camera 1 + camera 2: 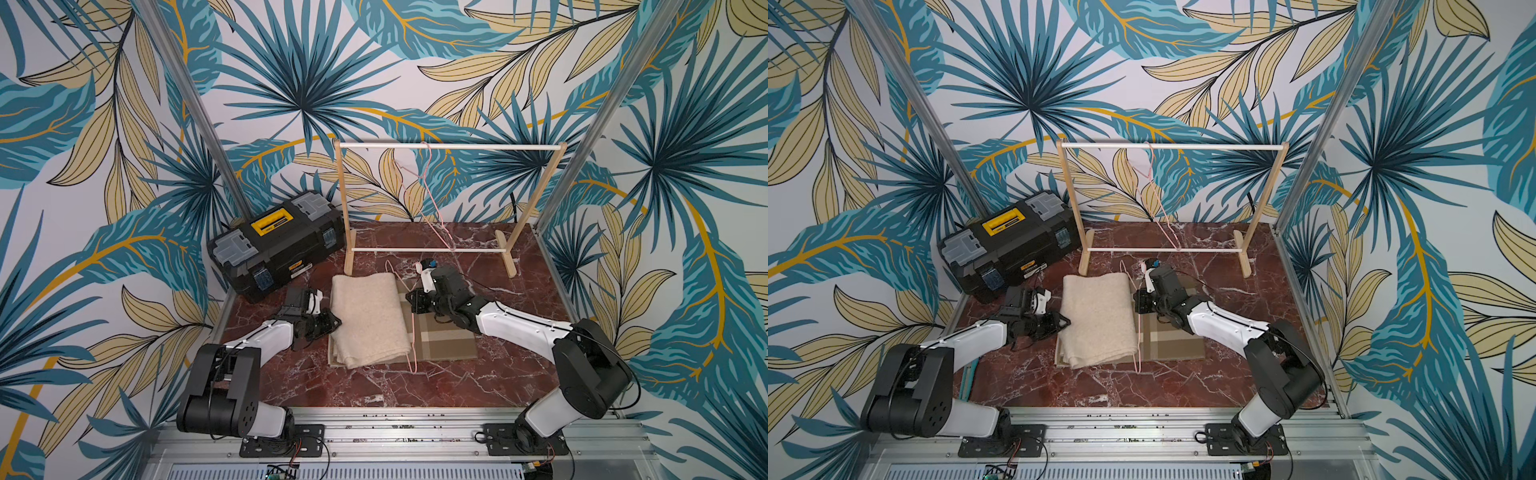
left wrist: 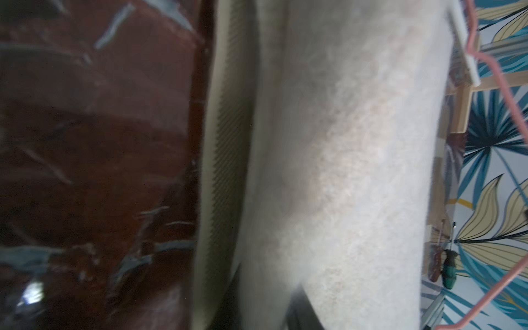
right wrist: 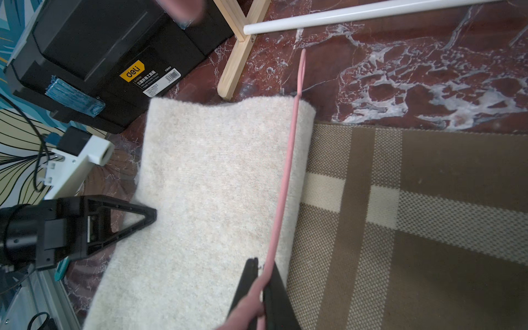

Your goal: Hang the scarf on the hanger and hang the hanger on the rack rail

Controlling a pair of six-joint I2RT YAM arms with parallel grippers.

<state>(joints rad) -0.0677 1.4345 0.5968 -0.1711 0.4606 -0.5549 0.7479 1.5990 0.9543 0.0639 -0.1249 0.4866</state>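
Note:
The beige scarf (image 1: 368,320) lies folded on the marble table, partly on a plaid mat. A pink wire hanger (image 1: 412,340) runs along the scarf's right edge, a shoulder corner toward the rack. My right gripper (image 1: 411,301) is shut on the hanger's wire (image 3: 281,185), with both black fingers pinching it in the right wrist view (image 3: 263,265). My left gripper (image 1: 336,322) is at the scarf's left edge. In the left wrist view its fingers stand apart (image 2: 268,277) with the scarf's (image 2: 343,171) edge between them. Whether the scarf passes through the hanger is unclear.
A wooden rack (image 1: 449,146) stands at the back with a second pink hanger (image 1: 432,199) hanging on its top bar. A black and yellow toolbox (image 1: 278,245) sits at the back left. The brown plaid mat (image 1: 444,340) lies under the scarf and right arm.

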